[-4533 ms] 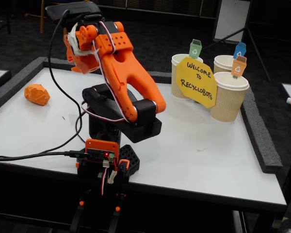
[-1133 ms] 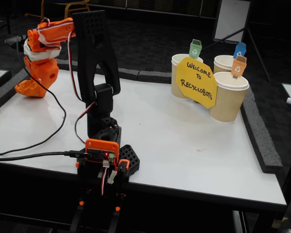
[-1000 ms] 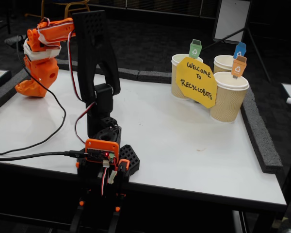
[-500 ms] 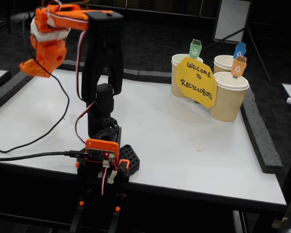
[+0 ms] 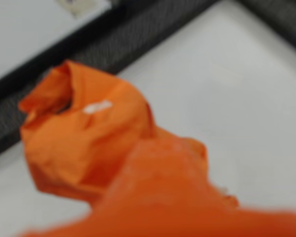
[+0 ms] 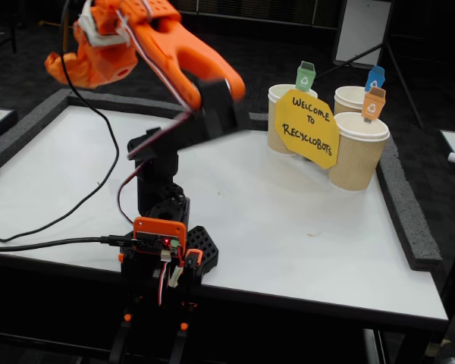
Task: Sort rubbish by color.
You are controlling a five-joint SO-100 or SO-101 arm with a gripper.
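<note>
In the wrist view, a crumpled orange paper lump [image 5: 84, 143] fills the area from 9 o'clock to the centre. A blurred orange gripper [image 5: 153, 163] comes in from the 6 o'clock edge and meets the lump. It seems to be pinching the lump, because the lump hangs above the white table surface [image 5: 246, 98] and does not rest on it. A dark grey foam border strip [image 5: 113, 39] runs from 8 o'clock up to 1 o'clock behind the lump.

In the fixed view, the orange plastic arm [image 6: 174, 53] is raised high at 11 o'clock, and the gripper with the lump sits at its far end near 10 o'clock, well above the table. 3 tan ribbed paper cups stand at 2 o'clock. The nearest tan cup [image 6: 358, 152] carries an orange bin tag [image 6: 373, 104], and a yellow welcome sign [image 6: 309, 127] leans in front.

To do this step well, I think the arm should keep its grip firm, carry the lump high enough to pass over the sign and the cup rims, and let go only when it is centred above the cup with the orange tag.

The wrist view is out of focus, so the fingertips cannot be separated from the lump. In the fixed view the lump and gripper merge in colour, and the arm is motion-blurred. No blue or green lump is visible.
</note>
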